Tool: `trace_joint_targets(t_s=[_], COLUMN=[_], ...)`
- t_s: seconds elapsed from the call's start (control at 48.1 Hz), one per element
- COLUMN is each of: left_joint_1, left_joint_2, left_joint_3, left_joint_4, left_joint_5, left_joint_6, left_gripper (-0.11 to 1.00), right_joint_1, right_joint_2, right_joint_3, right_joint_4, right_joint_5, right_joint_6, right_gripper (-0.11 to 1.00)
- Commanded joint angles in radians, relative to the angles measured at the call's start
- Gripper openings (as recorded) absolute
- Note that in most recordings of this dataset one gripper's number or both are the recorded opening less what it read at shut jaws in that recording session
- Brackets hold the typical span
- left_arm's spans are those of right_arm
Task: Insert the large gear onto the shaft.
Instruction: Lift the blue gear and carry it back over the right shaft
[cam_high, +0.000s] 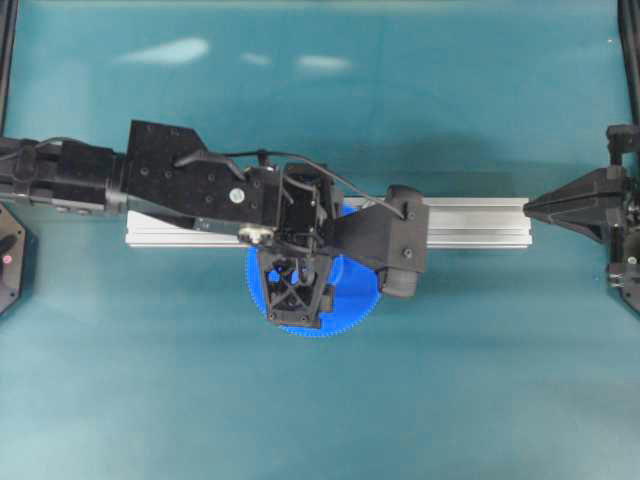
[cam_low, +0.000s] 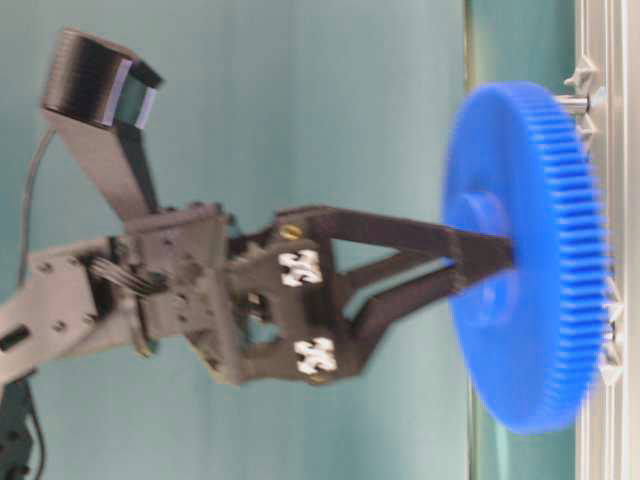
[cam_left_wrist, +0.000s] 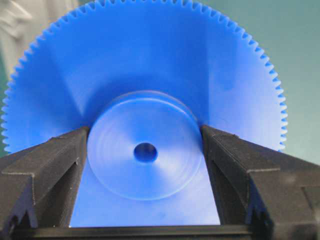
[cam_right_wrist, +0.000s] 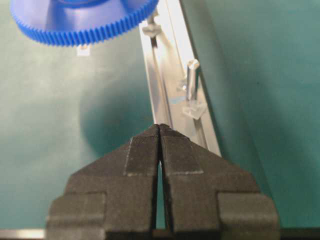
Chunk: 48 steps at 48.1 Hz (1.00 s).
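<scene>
The large gear fills the left wrist view, its raised hub clamped from both sides by the left gripper, whose fingers press the hub's rim and leave the small centre hole clear. From table level the gear hangs in the air off the teal table, carried flat with its toothed edge just beside the aluminium rail. The silvery shaft shows just past the gear's rim, flanked by clear mounts, so the hole does not look lined up with it yet. Done well, this step means bringing the hole directly over the pin, keeping the disc level, and lowering gently so it cannot jam. Farther along the rail stands a look-alike pin. Beyond it the right gripper rests clenched and empty.
</scene>
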Motion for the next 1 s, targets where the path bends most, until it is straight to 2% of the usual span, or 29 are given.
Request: trace_joint_targets(t_s=[0.0, 0.499, 0.832, 0.978], left_joint_1=[0.005, 0.072, 0.115, 0.115], left_joint_2=[-0.037, 0.067, 0.135, 0.173], left_joint_3=[-0.067, -0.224, -0.328, -0.376], left_joint_4=[0.003, 0.005, 0.003, 0.005], left_joint_5=[0.012, 0.086, 0.094, 0.091], left_joint_6=[0.026, 0.169, 0.216, 0.258], left_gripper=[0.76, 0.76, 0.76, 0.76], right_joint_1=[-0.003, -0.017, -0.029, -0.034], right_joint_2=[0.006, 0.006, 0.005, 0.000], right_joint_3=[-0.009, -0.008, -0.003, -0.003], right_joint_4=[-0.002, -0.002, -0.003, -0.005], right_joint_5=[-0.005, -0.005, -0.002, -0.003], right_joint_6=[0.009, 0.008, 0.008, 0.008], right_gripper=[0.03, 0.03, 0.03, 0.03])
